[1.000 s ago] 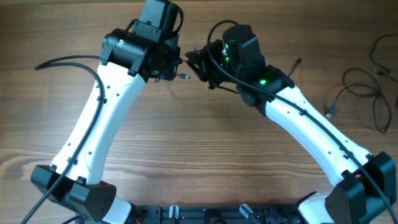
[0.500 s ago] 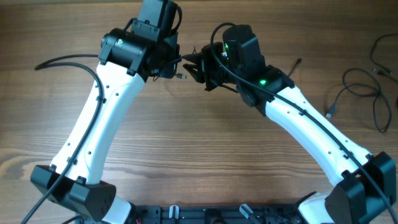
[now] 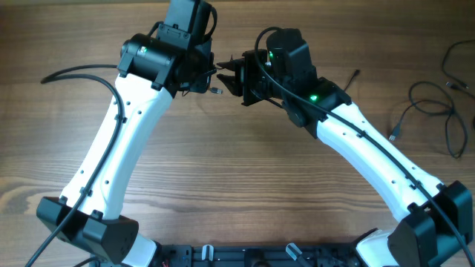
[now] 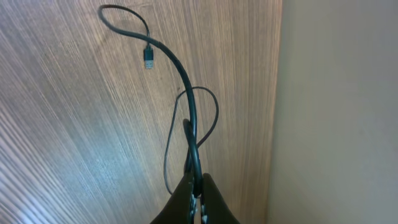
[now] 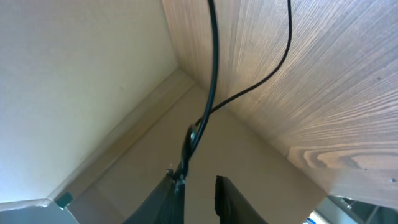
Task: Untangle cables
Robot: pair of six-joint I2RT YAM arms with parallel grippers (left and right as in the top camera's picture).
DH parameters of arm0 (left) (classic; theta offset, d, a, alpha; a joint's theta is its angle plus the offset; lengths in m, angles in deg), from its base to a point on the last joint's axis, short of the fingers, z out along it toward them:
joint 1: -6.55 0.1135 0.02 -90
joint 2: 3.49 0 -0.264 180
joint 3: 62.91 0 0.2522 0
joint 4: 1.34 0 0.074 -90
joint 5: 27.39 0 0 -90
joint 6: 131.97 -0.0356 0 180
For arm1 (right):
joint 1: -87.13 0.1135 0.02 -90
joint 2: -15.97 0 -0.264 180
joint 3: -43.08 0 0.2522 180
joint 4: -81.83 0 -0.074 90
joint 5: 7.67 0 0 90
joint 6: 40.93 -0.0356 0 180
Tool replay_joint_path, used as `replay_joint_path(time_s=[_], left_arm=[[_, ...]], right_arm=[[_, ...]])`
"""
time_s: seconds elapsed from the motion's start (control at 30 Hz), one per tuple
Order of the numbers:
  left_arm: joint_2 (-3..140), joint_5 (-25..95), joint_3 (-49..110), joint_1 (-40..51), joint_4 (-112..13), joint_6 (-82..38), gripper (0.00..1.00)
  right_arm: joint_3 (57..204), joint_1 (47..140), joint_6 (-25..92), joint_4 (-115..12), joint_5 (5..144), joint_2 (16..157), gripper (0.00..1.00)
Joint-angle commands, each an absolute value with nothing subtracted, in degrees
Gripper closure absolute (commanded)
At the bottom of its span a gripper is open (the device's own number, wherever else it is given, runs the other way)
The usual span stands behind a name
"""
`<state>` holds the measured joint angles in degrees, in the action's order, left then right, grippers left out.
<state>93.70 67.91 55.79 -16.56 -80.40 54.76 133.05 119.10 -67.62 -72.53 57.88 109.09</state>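
Observation:
Near the table's far edge my two grippers meet tip to tip. My left gripper [image 3: 211, 77] [image 4: 197, 182] is shut on a dark green cable [image 4: 186, 93]. That cable arcs away over the wood and ends in a small plug [image 4: 148, 60] [image 3: 217, 90]. A thinner black cable [image 4: 211, 118] loops around it just past the fingertips. My right gripper [image 3: 234, 76] [image 5: 199, 180] is open by a narrow gap. The dark cable [image 5: 211, 74] lies against its left finger [image 5: 177, 186], while the right finger stands apart from it. A thin black cable [image 5: 283, 56] branches off beside it.
More thin black cables [image 3: 432, 107] lie in loose loops at the far right of the wooden table [image 3: 237, 178], with a plug end [image 3: 394, 136] pointing inward. A thick black arm wire [image 3: 74, 74] runs off to the left. The table's far edge is just beyond both grippers.
My right gripper has stayed about where it was and its jaws have parted a little. The left gripper keeps its hold unchanged.

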Motion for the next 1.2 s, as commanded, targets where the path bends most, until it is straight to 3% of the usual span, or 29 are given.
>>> replay_joint_path(time_s=[0.0,0.6,1.17], left_arm=[[94.2,69.8,55.8,-16.4,-80.0,54.1,0.96],[92.9,69.4,55.8,-16.4,-79.6,54.0,0.96],[91.0,68.2,55.8,-15.7,-80.2,52.5,0.96]], right_arm=[[133.3,120.3,-69.6,-74.1,57.0,110.3,0.76],[133.3,121.7,-69.6,-80.3,59.3,110.3,0.77],[133.3,121.4,-66.4,-75.8,66.5,110.3,0.73]])
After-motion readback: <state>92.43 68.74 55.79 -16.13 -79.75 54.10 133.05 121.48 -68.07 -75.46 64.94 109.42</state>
